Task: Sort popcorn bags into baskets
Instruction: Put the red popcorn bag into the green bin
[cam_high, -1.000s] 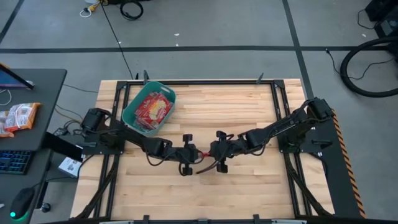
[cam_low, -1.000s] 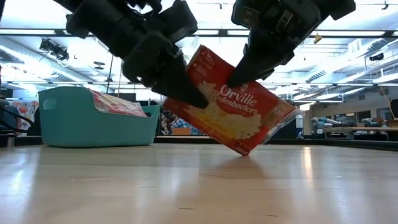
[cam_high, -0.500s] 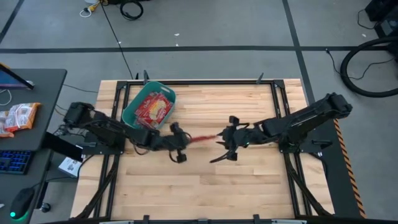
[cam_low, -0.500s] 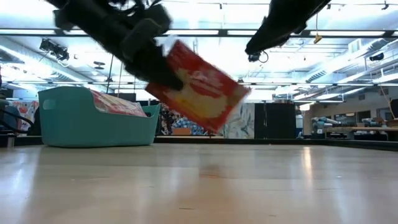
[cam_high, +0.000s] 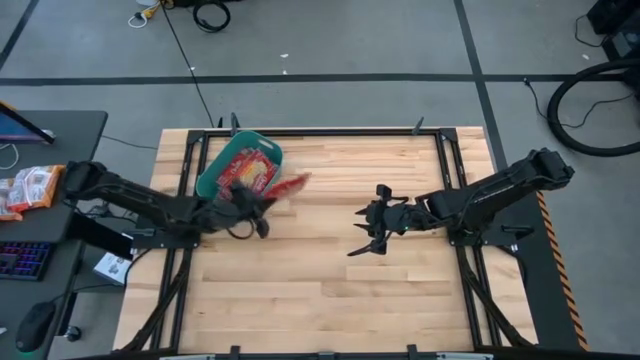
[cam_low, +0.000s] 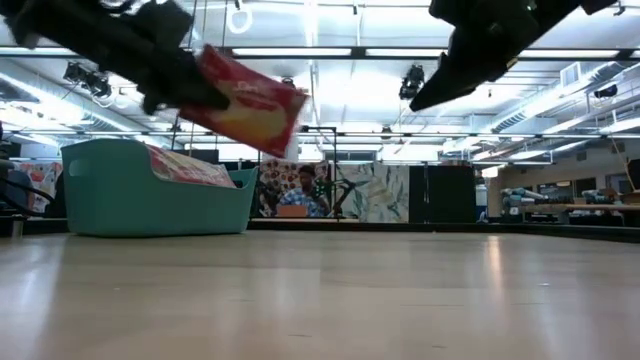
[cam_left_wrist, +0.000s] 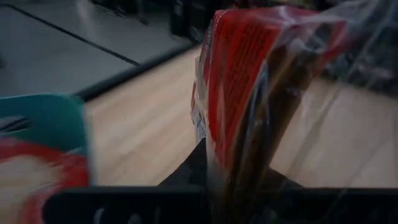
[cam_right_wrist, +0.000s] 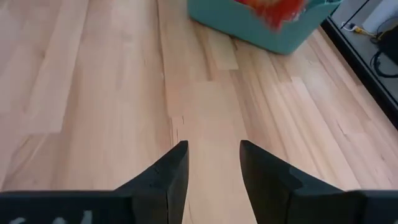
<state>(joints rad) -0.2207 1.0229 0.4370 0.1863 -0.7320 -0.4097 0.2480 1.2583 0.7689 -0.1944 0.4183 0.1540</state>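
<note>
Teal-green rectangular plastic tub with rounded corners (cam_high: 212, 172) standing on the pale wooden slatted table (cam_high: 330, 290) toward its far left corner, upright. Inside, flat red popcorn packets with cream-yellow pictures (cam_high: 248, 172), stacked and leaning, filling most of the tub; topmost one sloping above the rim in the low view (cam_low: 185, 165). How many lie under it, impossible to tell.

Left gripper (cam_high: 262, 200) just beside the tub's near right corner, raised off the table, pinched on one more flat red popcorn packet in clear wrap (cam_high: 290, 185). Packet held by its edge, tilted, sticking out to the right past the tub's corner, over bare wood rather than over the tub's opening. From the low view, same packet (cam_low: 250, 100) high in the air, above and to the right of the tub wall (cam_low: 140, 200), not touching it. From the left wrist view, packet (cam_left_wrist: 249, 93) seen edge-on between the dark fingers, red face and crinkled wrap close up, with the tub's teal rim (cam_left_wrist: 43, 118) and a red packet inside it (cam_left_wrist: 31, 174) off to one side.

Right gripper (cam_high: 366, 236) over the middle of the table, well apart from tub and held packet, lifted clear of the wood. Fingers (cam_right_wrist: 168, 174) spread with bare boards showing between them, nothing held. Tub (cam_right_wrist: 261, 25) far ahead in that view, red packet showing above its rim.
</note>
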